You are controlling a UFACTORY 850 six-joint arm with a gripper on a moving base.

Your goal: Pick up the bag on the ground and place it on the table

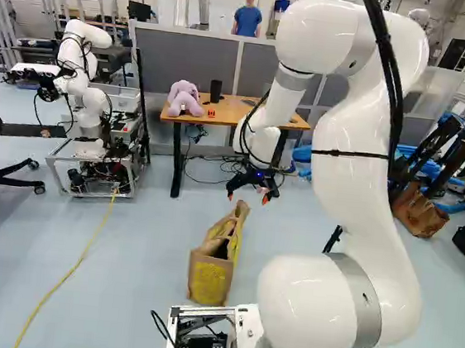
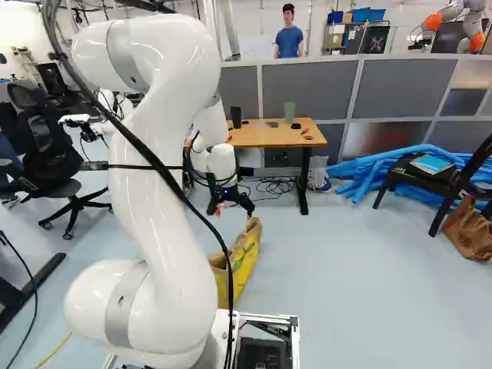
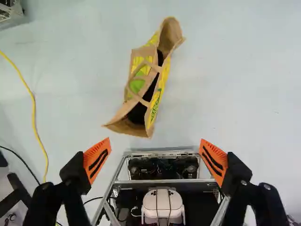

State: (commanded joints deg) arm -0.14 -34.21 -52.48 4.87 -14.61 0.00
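In the left base view my gripper hangs above the floor, over the far end of the yellow and tan bag. The bag stands on the floor with its top open; the right base view shows its yellow side. In the wrist view the gripper is open with nothing between its fingers, and the bag lies ahead of them, its handles folded over one side. The wooden table stands farther off, against the partition.
On the table are a purple plush toy, a black cup and a greenish cup. Another robot stands at the left of the left base view. A yellow cable crosses the floor. Blue tubes lie right of the table.
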